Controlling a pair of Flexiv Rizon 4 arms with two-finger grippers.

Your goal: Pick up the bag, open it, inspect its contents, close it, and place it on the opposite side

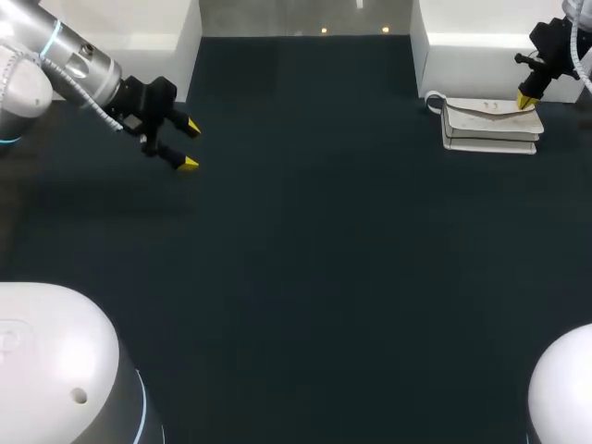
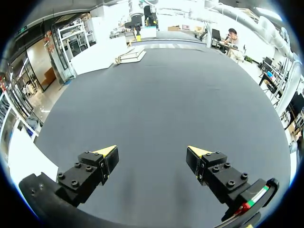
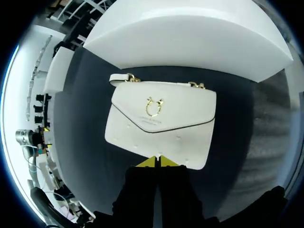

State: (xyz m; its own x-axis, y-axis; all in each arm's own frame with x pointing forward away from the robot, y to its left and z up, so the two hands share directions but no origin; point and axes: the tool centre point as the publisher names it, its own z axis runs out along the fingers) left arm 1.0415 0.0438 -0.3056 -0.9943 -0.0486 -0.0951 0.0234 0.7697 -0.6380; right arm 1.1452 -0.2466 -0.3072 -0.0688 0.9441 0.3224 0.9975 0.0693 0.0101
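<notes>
Right hand (image 3: 160, 162), clenched empty over the bag (image 3: 161, 118), should spread before gripping its edge squarely; left hand (image 2: 152, 154) hangs released.

Bag (image 1: 486, 129) flat on table (image 1: 305, 259) at far right, right tool (image 1: 524, 100) over it, left tool (image 1: 190, 145) far left

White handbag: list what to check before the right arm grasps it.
1. White leather flap handbag lies flat on the dark table: ok.
2. Flap closed, gold clasp facing up: ok.
3. Right hand over the bag's edge: ok.
4. Right hand open for a grasp: not ok, tips together.
5. Right hand touching the bag: cannot tell.
6. Left hand open, far from the bag: ok.
</notes>
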